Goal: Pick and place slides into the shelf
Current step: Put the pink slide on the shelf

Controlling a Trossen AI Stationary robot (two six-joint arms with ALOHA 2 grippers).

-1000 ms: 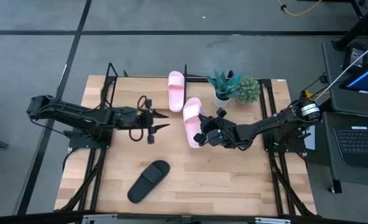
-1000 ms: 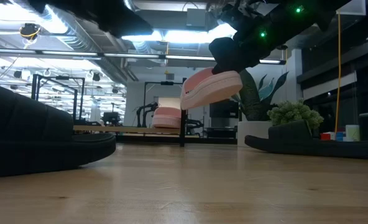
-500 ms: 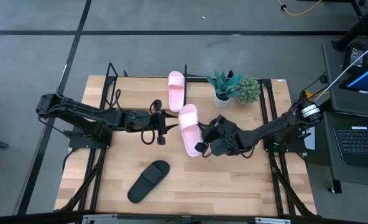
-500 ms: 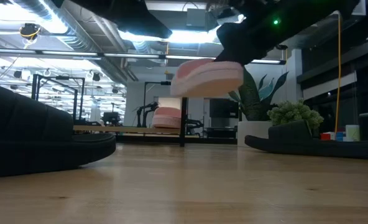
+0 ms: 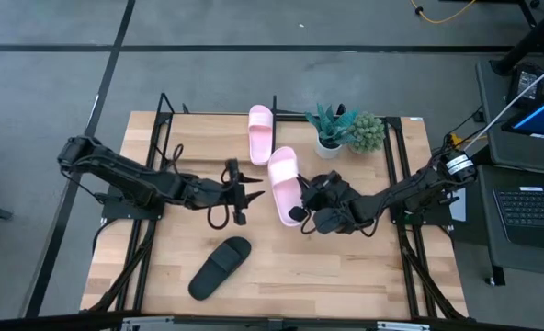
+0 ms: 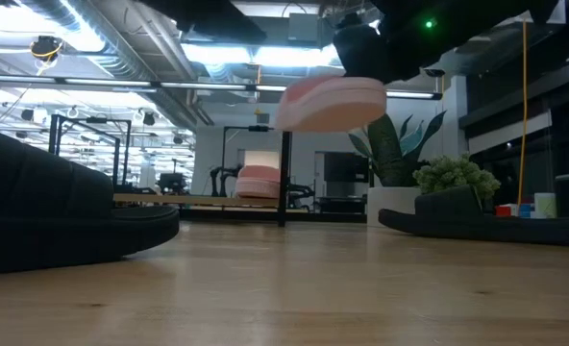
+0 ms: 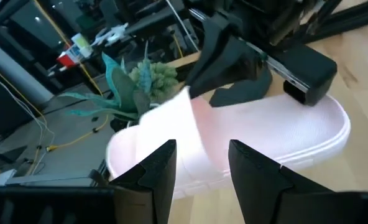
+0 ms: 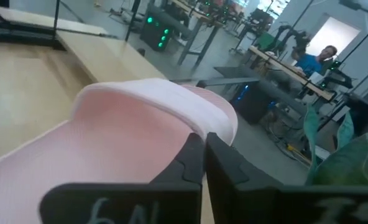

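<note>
- The right gripper [image 5: 301, 208] is near the middle of the table, its fingers pinched tight on the edge of a light pink slide [image 5: 286, 184]; the right wrist view shows the two dark fingers [image 8: 199, 163] pressed together over the sandal's side by the strap.
- In the low view that pink slide [image 6: 329, 103] hangs clear of the table top [image 6: 294, 288], roughly level, with the dark arm above it.
- The left gripper [image 5: 251, 192] sits just beside the held slide on its left, holding nothing; its fingers [image 7: 153, 171] stand apart in the left wrist view, pointing at the sandal's strap side with the pink sole filling the gap between them.
- A second pink slide [image 5: 260, 131] lies at the far side of the table, inside the shelf [image 5: 166, 118] (a thin black rod rack), toward its right end near the upright frame.
- One black slide [image 5: 220, 267] lies on the wood nearer the front, left of centre, well apart from both grippers.
- A dark shape at the left of the low view [image 6: 63, 216] is probably that black slide close to the camera, though it is hard to tell.
- Two potted plants [image 5: 345, 131] stand at the far right of the table, just beside the shelf's end.
</note>
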